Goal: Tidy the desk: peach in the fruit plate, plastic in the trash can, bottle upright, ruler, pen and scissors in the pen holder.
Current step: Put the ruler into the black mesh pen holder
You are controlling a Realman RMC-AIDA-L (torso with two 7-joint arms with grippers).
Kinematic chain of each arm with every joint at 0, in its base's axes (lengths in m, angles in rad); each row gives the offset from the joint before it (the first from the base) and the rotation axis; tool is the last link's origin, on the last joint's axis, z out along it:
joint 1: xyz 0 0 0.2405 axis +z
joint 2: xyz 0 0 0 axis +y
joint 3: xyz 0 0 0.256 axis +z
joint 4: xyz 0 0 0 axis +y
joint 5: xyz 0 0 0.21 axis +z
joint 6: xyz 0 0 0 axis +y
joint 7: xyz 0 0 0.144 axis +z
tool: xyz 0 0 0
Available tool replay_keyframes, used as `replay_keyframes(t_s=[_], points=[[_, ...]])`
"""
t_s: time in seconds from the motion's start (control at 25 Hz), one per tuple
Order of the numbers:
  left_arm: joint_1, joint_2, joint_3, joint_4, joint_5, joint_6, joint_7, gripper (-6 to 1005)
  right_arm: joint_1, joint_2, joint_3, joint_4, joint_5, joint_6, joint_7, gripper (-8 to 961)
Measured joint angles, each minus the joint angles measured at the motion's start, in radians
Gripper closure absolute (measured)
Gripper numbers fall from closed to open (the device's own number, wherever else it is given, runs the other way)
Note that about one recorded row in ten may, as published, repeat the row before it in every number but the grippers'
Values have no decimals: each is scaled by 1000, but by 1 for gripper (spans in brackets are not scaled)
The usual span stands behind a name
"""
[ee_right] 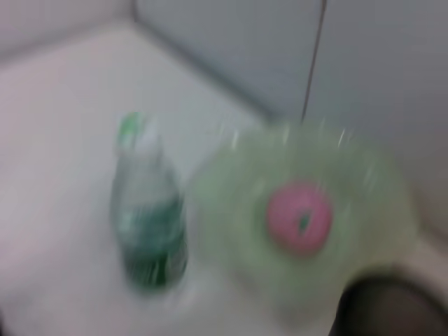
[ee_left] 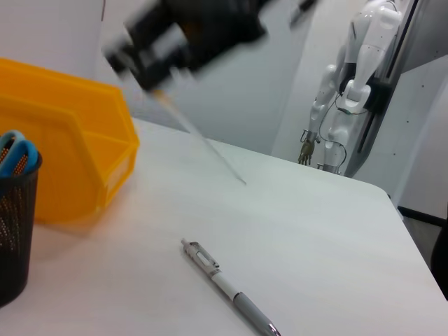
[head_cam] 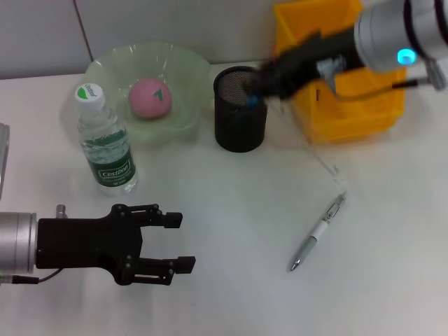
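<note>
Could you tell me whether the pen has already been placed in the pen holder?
No, the pen lies flat on the desk, apart from the black mesh pen holder.

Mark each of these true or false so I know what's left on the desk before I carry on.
1. The pink peach lies in the pale green glass fruit plate. True.
2. The clear plastic water bottle lies on its side. False: it stands upright beside the plate.
3. The silver pen is inside the black mesh pen holder. False: it lies on the white desk.
4. Blue-handled scissors sit in the holder. True.
5. The left claw grips the bottle. False: it is open, low over the desk near the bottle.
6. The right claw holds a clear plastic ruler near the holder. True.
</note>
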Motion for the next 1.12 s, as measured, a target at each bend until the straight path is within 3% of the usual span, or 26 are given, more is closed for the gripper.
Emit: replay_keyframes(t_s=[0.32, 0.52, 0.92, 1.12], points=[[-2, 0, 0, 0, 0, 1, 3, 193, -67, 1, 26, 55, 299, 352, -229, 562], [-2, 0, 0, -1, 0, 1, 11, 193, -78, 0, 27, 165, 508, 475, -411, 559], [-3, 0, 0, -2, -1, 1, 21, 193, 27, -1, 69, 437, 728, 556, -664, 552], [-3, 0, 0, -2, -2, 0, 24, 193, 45, -1, 71, 546, 884, 573, -836, 549]])
